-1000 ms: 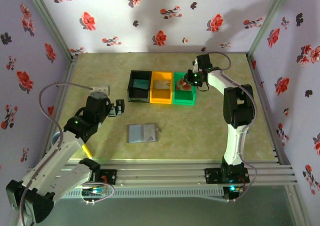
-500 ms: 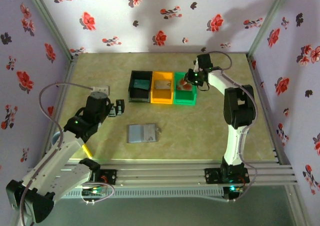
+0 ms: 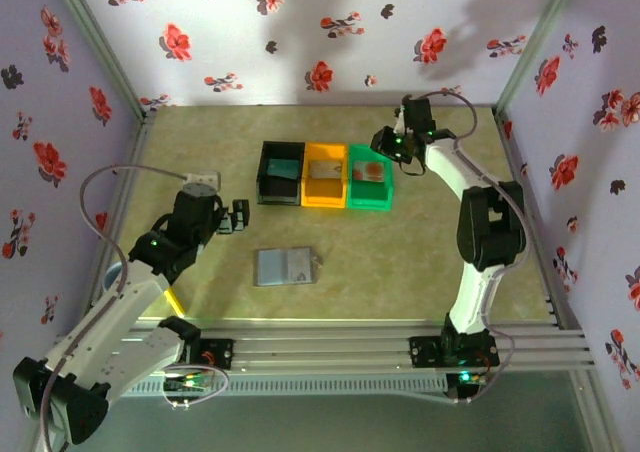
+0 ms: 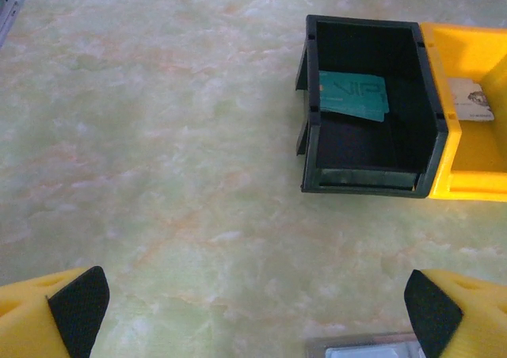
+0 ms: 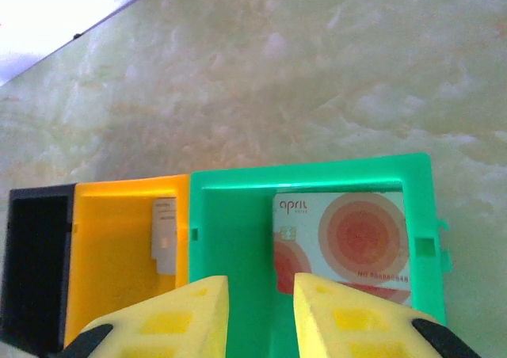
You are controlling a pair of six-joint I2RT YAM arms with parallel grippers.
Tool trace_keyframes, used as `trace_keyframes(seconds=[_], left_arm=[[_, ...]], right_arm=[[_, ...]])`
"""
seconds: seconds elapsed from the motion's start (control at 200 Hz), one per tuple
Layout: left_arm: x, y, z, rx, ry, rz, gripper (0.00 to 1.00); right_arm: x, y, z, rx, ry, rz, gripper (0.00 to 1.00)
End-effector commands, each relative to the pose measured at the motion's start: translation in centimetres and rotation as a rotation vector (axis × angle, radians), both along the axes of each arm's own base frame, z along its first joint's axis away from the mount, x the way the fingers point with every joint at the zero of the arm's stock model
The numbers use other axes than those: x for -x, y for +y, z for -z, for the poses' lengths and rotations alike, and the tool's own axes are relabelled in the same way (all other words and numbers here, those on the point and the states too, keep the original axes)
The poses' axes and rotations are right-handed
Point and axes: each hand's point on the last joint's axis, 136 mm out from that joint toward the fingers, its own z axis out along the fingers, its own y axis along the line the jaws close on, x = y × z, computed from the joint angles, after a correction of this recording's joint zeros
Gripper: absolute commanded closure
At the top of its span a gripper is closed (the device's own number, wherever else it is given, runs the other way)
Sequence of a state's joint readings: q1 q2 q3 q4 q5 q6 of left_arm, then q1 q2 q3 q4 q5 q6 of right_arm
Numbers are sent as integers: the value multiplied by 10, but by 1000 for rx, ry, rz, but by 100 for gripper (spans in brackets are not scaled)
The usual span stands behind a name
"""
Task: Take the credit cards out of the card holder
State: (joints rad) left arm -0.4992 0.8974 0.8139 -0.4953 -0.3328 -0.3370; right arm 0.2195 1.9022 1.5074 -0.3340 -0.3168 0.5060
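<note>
Trouble if the right gripper (image 5: 260, 291), jaws slightly apart and empty over the orange-ringed card (image 5: 348, 243) in the green bin (image 5: 309, 176), clips the rim and drags it; left gripper (image 4: 255, 306) gapes, card holder (image 3: 285, 267) sits lower centre.

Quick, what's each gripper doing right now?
Left gripper: wide open, empty.
Right gripper: slightly open, empty; card lies in the green bin.

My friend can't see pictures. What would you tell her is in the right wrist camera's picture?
A pale card with orange-red circles lies in a green bin. The right gripper, its yellow fingers slightly apart and holding nothing, hovers near it. To the left sit an orange bin holding another pale card and a black bin.
</note>
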Motion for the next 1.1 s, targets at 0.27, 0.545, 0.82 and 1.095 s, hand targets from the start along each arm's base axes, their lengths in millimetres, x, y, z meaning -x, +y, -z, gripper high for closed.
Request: trace_keyframes(seconds=[0.27,0.545,0.82,1.095], left_arm=[[8,-21,0,31,86,134,0],[13,-34,-7,127,104,158,0],[27,-53,19,267,331,102,0],[48,-76,60,496,456,22,0]], right_arm=[[60,21,-62,-75,-171,-47,26],[142,62,-52,-61,-191,-176,1],[215,100,-19,-96,-129,-279,1],[257,125,21,-150,-22,-317,4]])
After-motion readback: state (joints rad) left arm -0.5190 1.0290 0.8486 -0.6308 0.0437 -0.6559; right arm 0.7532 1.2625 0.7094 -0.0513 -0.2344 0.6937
